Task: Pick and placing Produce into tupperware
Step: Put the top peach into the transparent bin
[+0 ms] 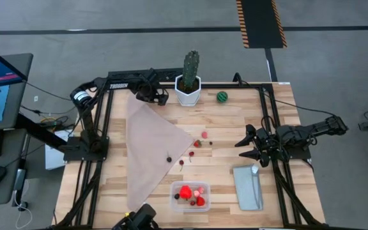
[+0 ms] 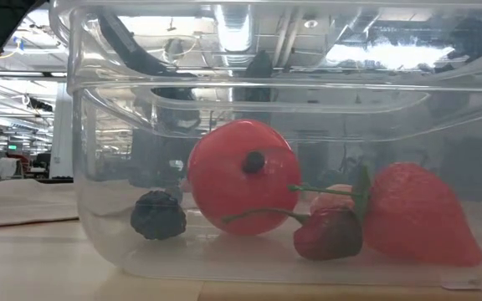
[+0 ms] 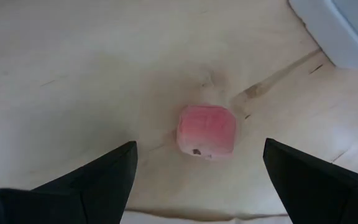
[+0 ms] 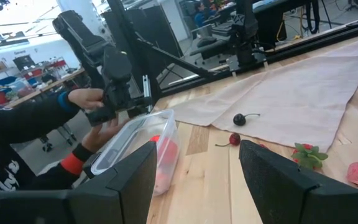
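Left gripper (image 3: 197, 180) - fingers spread - flanks a pink bit (image 3: 206, 132) on bare wood. Right gripper (image 1: 246, 145) - fingers spread - sits well right of the cloth (image 1: 149, 144) edge.

Tupperware (image 1: 191, 195) sits at the front edge, produce (image 1: 185, 191) inside it – a folded grey-blue cloth lies to its right, the pink cloth (image 1: 151, 144) to its left, loose cherries (image 1: 181, 162) between cloth and tub – cactus (image 1: 189, 79) stands at the back
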